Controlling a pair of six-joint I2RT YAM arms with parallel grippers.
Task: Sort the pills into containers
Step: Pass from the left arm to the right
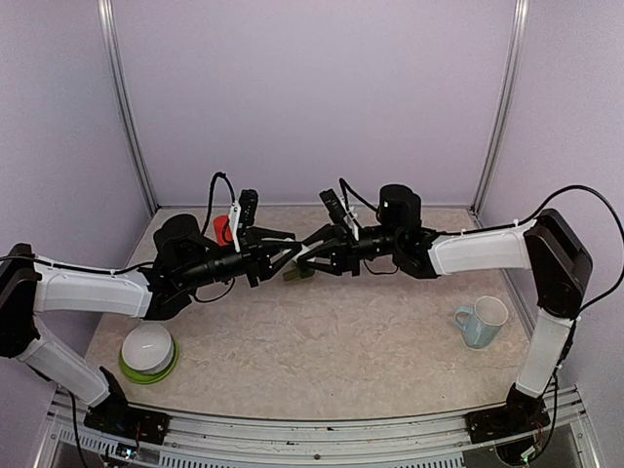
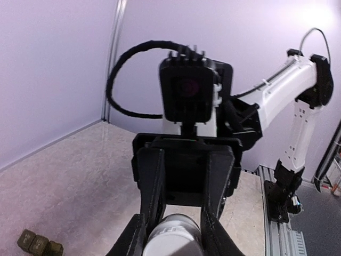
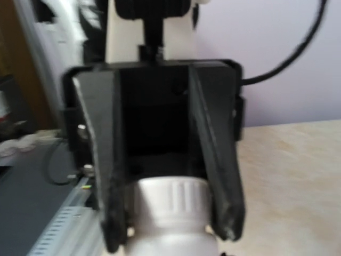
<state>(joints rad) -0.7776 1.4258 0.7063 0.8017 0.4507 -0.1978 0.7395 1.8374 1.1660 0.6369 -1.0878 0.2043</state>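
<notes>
From above, my left gripper (image 1: 286, 255) and right gripper (image 1: 314, 255) meet tip to tip over the mottled beige table (image 1: 331, 341). Their black bodies all but hide the white bottle (image 2: 173, 237) between them. The containers (image 1: 297, 275), a dull green strip, lie on the table just beneath my fingertips, partly covered, and I cannot count the compartments here. An orange-red bottle (image 1: 223, 231) shows only in part behind my left wrist. In the left wrist view my left gripper is opening at the bottle's ribbed cap, its lower part cut off by the frame. The containers (image 2: 39, 244) sit low to the left of my fingers, 3 rounded square cells close to the bottom edge. The right wrist view is blurred. There my left gripper's 2 matte black fingers (image 3: 101, 160) are around the ribbed cap (image 3: 169, 198), with the body below cut off.
</notes>
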